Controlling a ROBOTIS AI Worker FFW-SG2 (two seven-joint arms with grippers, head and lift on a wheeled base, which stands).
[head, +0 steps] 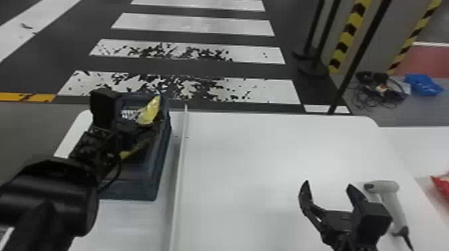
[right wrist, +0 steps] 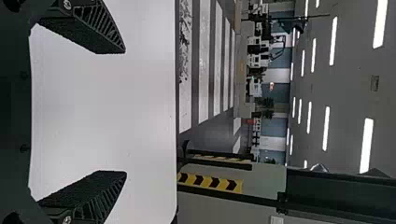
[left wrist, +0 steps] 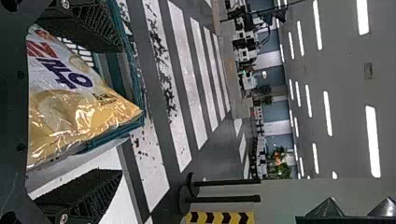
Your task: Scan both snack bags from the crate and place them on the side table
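Head view: the left gripper (head: 142, 128) is held at the dark crate (head: 159, 160), its fingers spread; between them, in the left wrist view, a yellow-and-white snack bag (left wrist: 79, 105) is seen. Well to its right, the right gripper (head: 329, 192) is held open-fingered over the white table (head: 250, 150), a handheld barcode scanner (head: 392, 198) near it.

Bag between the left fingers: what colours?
The bag is yellow and white with blue and red lettering, clearest in the left wrist view.

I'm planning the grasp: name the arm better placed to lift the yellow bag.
Left, I'd judge: the left gripper is at the crate, with the bag between its open fingers. The right gripper is by the scanner.
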